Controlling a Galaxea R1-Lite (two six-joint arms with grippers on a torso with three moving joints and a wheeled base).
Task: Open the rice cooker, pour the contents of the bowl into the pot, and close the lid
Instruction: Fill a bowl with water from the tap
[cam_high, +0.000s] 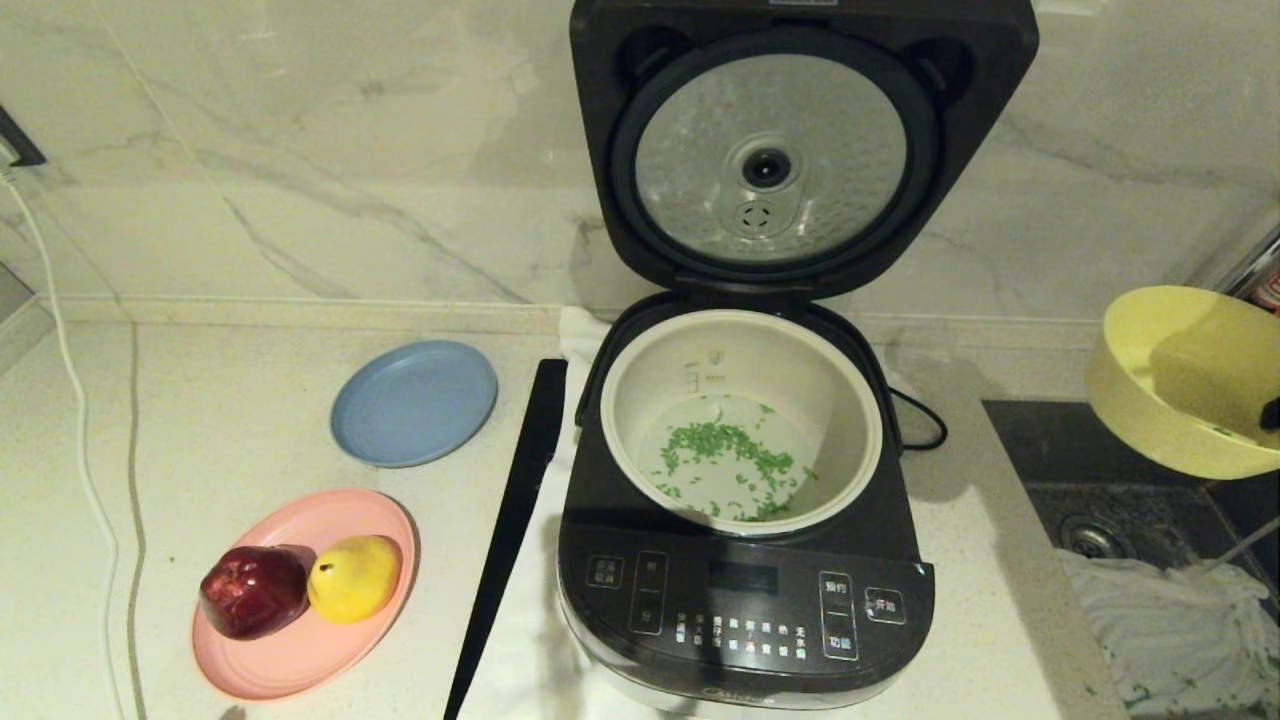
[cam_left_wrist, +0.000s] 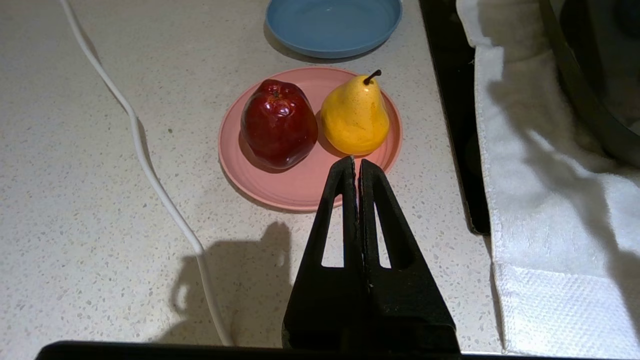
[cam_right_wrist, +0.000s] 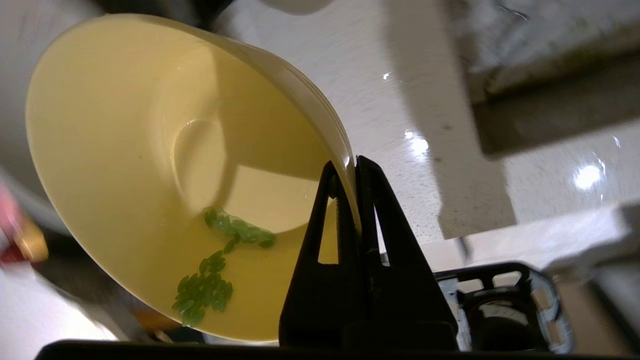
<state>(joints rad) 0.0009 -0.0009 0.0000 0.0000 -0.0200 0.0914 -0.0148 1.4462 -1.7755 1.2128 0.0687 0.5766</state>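
1. Right gripper (cam_right_wrist: 356, 167): two black triangular fingers pinched on the rim of a round pale-yellow plastic bowl (cam_right_wrist: 150, 150).
2. Bowl tilted, its inside facing the camera.
3. Small cluster of bright green bits (cam_right_wrist: 210, 280) clings to the inner wall; a few more sit near the base.
4. Pale speckled countertop (cam_right_wrist: 400, 90) behind.

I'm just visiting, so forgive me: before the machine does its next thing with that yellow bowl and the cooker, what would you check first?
1. Lid fully up, clear of the pot: ok.
2. Green bits in the pot: ok, many lie on its bottom.
3. Bowl emptied: not ok, some green bits cling inside.
4. Right gripper shut on the bowl's rim: ok.
5. Bowl over the pot: not ok, it hangs off to the right, above the sink.
6. Left gripper out of the way: ok, shut, near the pink plate.
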